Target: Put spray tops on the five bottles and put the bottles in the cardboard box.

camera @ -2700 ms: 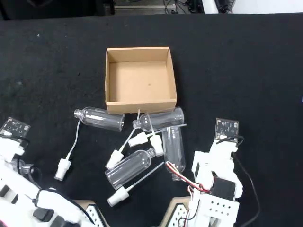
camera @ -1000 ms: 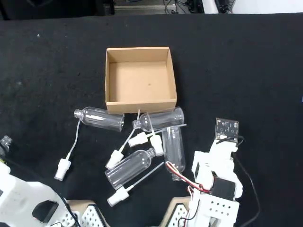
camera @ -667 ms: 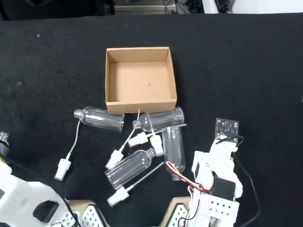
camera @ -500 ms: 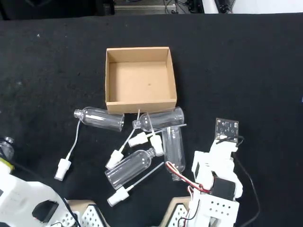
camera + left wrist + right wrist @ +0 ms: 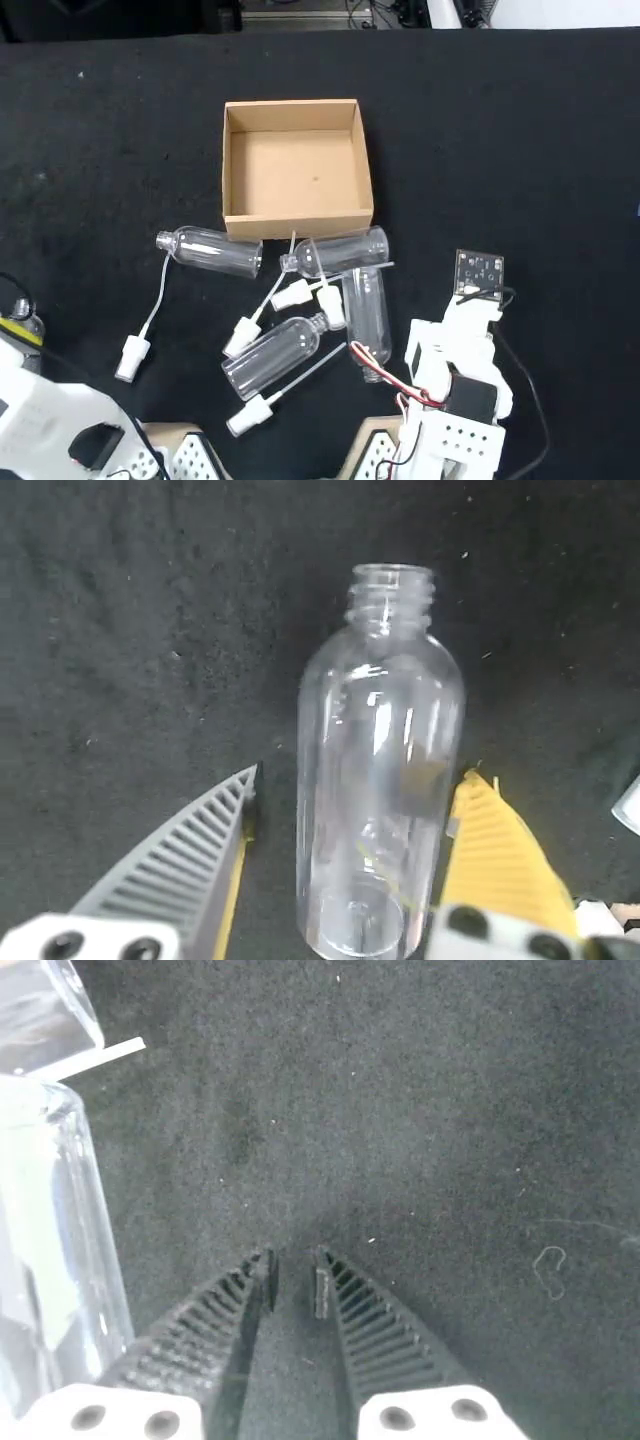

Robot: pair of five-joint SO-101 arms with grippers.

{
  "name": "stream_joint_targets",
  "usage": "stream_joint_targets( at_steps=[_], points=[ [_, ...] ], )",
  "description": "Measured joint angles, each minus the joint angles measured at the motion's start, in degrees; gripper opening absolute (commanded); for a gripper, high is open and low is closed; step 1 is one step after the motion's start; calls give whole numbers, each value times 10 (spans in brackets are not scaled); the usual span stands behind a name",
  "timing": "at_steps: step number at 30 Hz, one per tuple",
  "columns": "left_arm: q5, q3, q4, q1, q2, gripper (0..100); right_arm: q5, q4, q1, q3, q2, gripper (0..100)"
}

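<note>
A clear capless bottle (image 5: 380, 760) lies between the fingers of my left gripper (image 5: 365, 778), its neck pointing away. The yellow finger (image 5: 490, 850) is against it and the grey finger (image 5: 200, 850) stands a little off it, so the gripper is open. The same bottle (image 5: 22, 320) sits at the table's left edge. Three bottles (image 5: 212, 251) (image 5: 340, 252) (image 5: 366, 315) lie just in front of the empty cardboard box (image 5: 297, 225), and another (image 5: 272, 355) lies nearer the arms. Several spray tops (image 5: 132, 355) (image 5: 252, 415) lie among them. My right gripper (image 5: 293, 1280) is shut and empty beside a bottle (image 5: 50, 1260).
The right arm (image 5: 455, 370) is folded near the table's front edge, just right of the bottle pile. Black cloth covers the table. Long dip tubes from the spray tops cross between the bottles.
The left arm left its folded pose and dropped to the table's left edge. The bottle there came into sight, then shifted slightly right and toward the arms. The right arm kept still.
</note>
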State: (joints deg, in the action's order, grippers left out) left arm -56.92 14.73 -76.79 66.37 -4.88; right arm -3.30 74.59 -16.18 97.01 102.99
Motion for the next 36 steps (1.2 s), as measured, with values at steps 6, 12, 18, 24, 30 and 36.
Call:
stream_joint_targets(
  at_steps=[6,12,18,24,30,36],
  points=[
    [-5,0,9,-41,0,282,0,0,0,0,0,50],
    [-5,22,75,-55,0,282,0,0,0,0,0,50],
    [-9,93,135,-54,-1,282,0,0,0,0,0,50],
    [-34,98,143,-35,-1,282,0,0,0,0,0,50],
    [-59,98,142,-13,-1,281,0,0,0,0,0,50],
    [-67,98,142,-11,-1,198,0,0,0,0,0,50]
  ],
)
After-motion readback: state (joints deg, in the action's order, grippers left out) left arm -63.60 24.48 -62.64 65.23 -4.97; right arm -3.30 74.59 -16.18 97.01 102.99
